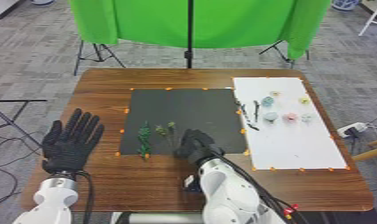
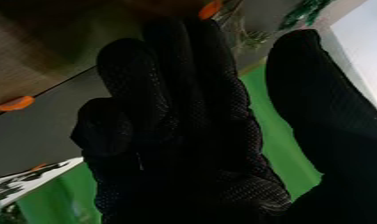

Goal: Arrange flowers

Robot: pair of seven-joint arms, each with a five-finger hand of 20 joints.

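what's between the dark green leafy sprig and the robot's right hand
Two smaller, paler green sprigs on the dark grey mat, in the head view.

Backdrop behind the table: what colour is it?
Bright green; the backdrop shows best in the head view.

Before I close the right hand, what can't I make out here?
- Head view: whether the right hand touches the nearest sprig; the glove hides any contact.
- Head view: the pale flowers' petals; too small.
- Head view: the item beside the right arm; partly covered by it.
- Right wrist view: the leafy sprig's full length; cut off by the edge.
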